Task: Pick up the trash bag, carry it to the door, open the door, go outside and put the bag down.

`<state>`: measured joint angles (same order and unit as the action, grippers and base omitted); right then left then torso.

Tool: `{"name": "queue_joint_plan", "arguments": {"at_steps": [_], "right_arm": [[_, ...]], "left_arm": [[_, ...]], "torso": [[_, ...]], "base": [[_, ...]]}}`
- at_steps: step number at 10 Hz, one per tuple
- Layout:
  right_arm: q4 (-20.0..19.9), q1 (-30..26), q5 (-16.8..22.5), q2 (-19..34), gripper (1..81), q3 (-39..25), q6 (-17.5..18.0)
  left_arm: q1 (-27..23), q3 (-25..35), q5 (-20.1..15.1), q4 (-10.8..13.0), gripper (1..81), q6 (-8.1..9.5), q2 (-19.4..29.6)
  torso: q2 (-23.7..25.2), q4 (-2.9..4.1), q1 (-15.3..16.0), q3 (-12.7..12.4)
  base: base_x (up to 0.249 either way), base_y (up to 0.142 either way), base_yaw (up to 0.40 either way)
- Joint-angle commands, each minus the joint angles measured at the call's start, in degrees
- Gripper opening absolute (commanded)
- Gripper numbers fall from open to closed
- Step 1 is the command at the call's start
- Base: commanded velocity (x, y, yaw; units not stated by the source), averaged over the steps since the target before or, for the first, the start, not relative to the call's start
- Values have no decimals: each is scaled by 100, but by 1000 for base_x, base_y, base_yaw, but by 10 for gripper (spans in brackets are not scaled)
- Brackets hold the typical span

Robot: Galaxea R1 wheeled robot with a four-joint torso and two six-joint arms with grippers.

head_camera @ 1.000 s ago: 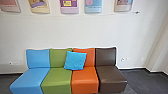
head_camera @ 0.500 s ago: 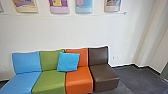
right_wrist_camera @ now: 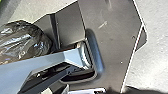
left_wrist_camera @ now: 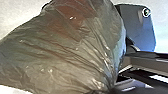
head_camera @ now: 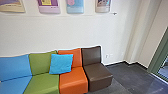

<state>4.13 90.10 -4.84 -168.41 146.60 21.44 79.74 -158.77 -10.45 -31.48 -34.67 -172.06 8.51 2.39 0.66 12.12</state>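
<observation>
I see one translucent brown plastic trash bag (left_wrist_camera: pixel 67 47), picked up, clamped in the left gripper (left_wrist_camera: pixel 101 90); exit and set-down seemingly outstanding.

Soft, even light brightens the white wall (head_camera: pixel 65 32) in the head view and lays a faint sheen on the orange seat (head_camera: pixel 73 80) and brown seat (head_camera: pixel 98 72), while the floor (head_camera: pixel 125 75) looks darker. In the left wrist view, small white glints dot the trash bag (left_wrist_camera: pixel 70 50); the right wrist view shows the floor glaringly pale beside a shadowy patch.
</observation>
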Motion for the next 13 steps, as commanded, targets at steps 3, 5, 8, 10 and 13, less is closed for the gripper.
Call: {"name": "queue_joint_plan", "arguments": {"at_steps": [3,5,8,10,13], "right_arm": [[61,-198,308,-55,811,-11,-26],[53,-189,308,-55,811,-10,-26],[61,-189,308,-55,811,-1,-18],[61,-189,308,-63,811,-1,-26],[61,-189,308,-72,811,-1,-26]], "left_arm": [[-331,-23,-432,36,10,-49,22],[-331,-23,-432,36,10,-49,22],[-331,-23,-431,36,10,-49,22],[-331,-23,-423,80,10,-40,22],[-331,-23,-423,80,10,-40,13]], "torso": [[0,0,0,0],[0,0,0,0],[0,0,0,0],[0,0,0,0],[0,0,0,0]], "base": [[0,0,-228],[0,0,-228],[0,0,-228],[0,0,-228],[0,0,-235]]}}
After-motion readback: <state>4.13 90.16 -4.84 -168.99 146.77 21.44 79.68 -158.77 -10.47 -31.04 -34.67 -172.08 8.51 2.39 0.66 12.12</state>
